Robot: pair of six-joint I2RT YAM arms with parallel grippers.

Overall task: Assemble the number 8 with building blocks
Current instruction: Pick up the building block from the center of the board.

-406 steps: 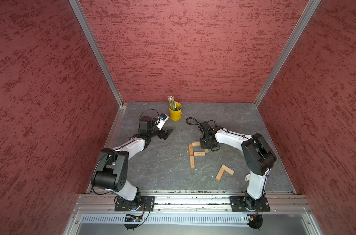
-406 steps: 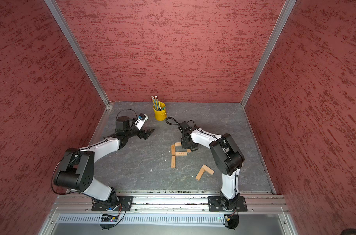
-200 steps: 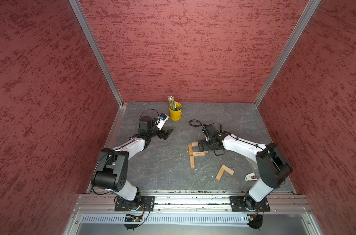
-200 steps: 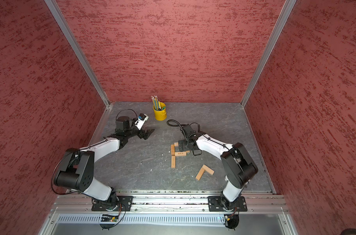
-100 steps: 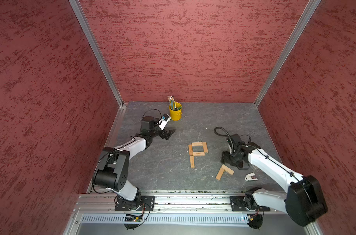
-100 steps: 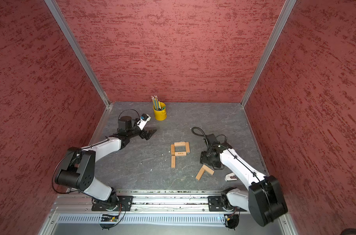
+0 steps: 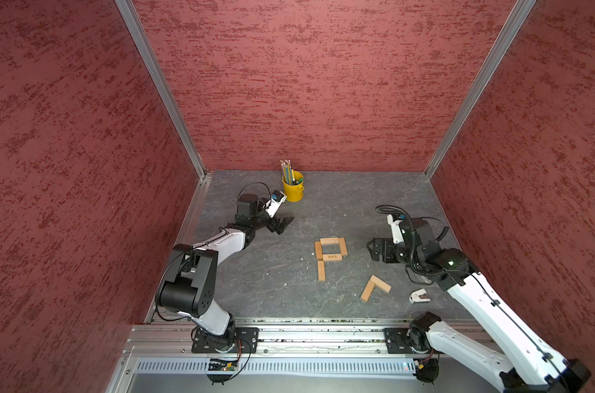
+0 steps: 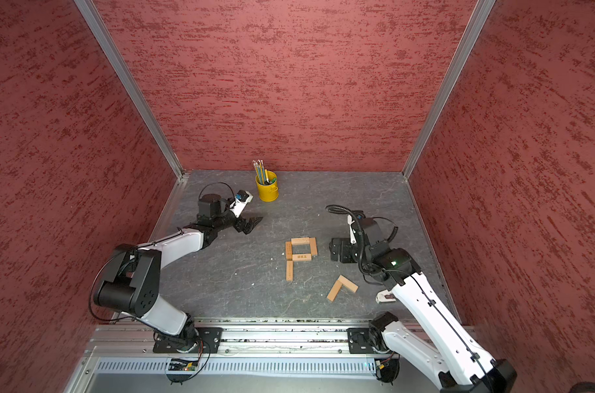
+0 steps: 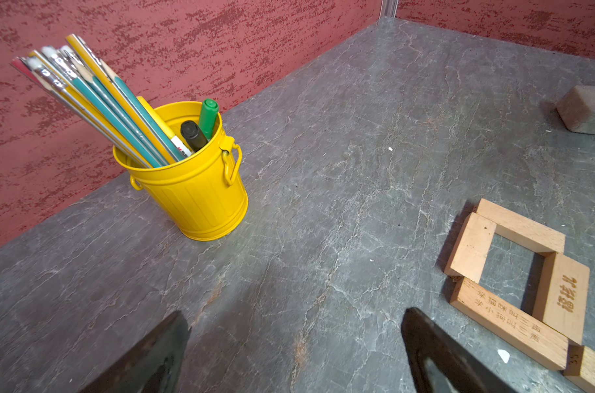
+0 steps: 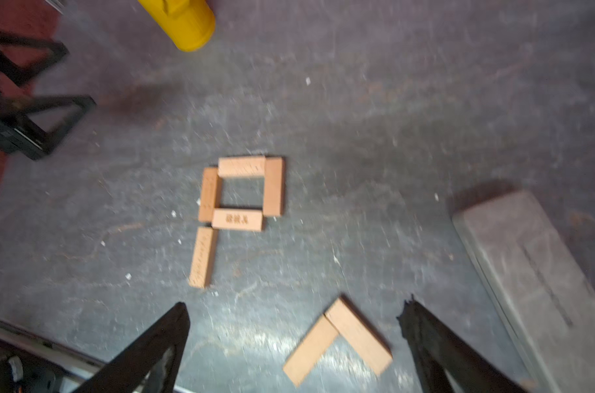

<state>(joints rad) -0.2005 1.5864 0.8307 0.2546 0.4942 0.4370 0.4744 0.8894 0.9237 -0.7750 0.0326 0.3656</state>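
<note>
Right wrist view shows the right gripper [image 10: 294, 306] spread wide and empty, facing two loose light-tan wooden bars [image 10: 337, 340] in an L. In a top view they sit lower right of the five-bar partial figure 8 [image 7: 330, 253]. Pinch one bar across its narrow sides, sparing its neighbour. The left gripper [image 9: 296, 314] also gapes empty.

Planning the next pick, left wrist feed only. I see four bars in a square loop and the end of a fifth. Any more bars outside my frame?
Observer: Yes. The two loose bars, touching in an L, lie apart from the loop, to its right and nearer the front rail.
Operator: And the one cut off in my frame?
Observer: That fifth bar runs from the loop's lower-left corner toward the front rail, so the shape reads as a P.
Operator: Anything gripped on the right?
Observer: No. The right pincer is open and empty, off to the loop's right.
</note>
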